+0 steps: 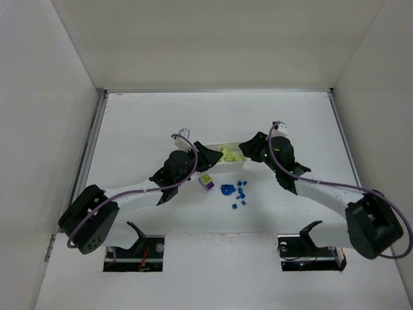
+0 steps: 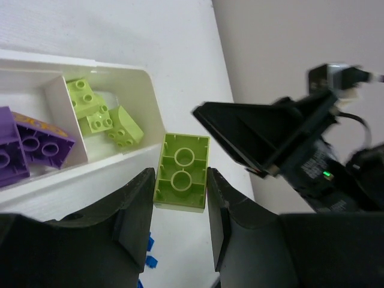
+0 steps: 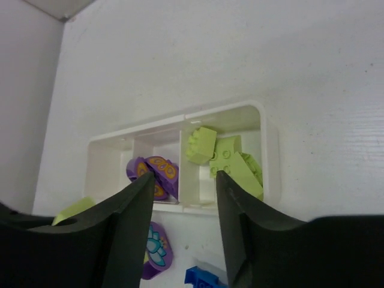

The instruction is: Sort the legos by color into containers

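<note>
Currently | left gripper (image 2: 180,187) clamped on lime brick (image 2: 183,171), centre frame, beside tray (image 2: 153,102) | right gripper (image 3: 185,187) jaws apart, empty | purple bricks (image 2: 36,147) binned | blue legos (image 1: 240,188) loose, lower centre

Left arm (image 1: 129,192) and right arm (image 1: 322,192): white links, black joints, lilac cables (image 1: 348,187)
Matte black wedge fingers (image 2: 135,210); a small green light (image 2: 327,174) glows just behind the right arm's fingers.

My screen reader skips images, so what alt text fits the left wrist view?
The left gripper grips a lime brick, hollow underside showing, just outside the white tray. Its end compartment holds lime bricks; the next holds purple bricks.
</note>
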